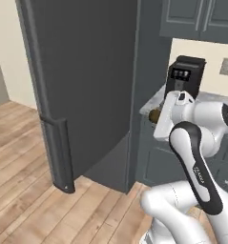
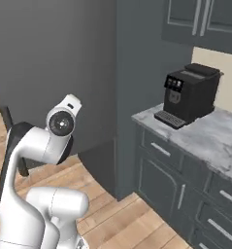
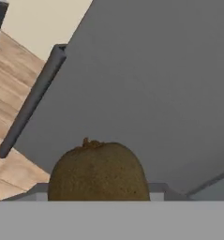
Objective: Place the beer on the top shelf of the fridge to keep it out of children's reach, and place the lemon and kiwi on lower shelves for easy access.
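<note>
The tool (image 1: 155,116) holds the kiwi (image 3: 99,169), half-closed around it; next it must reach a lower shelf behind the fridge (image 1: 87,71) door.

light: even, soft, no clear source | shadows: faint on the floor (image 1: 34,190) under the fridge (image 1: 87,71) door | glare: none | focus: base views fairly sharp, slightly pixelated; kiwi (image 3: 98,171) close to the hand camera looks soft, perhaps blurred | distortion: none seen at edges

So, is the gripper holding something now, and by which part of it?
The gripper holds the kiwi, which sits between its fingers. The exact place of the hold on the fruit cannot be told.
</note>
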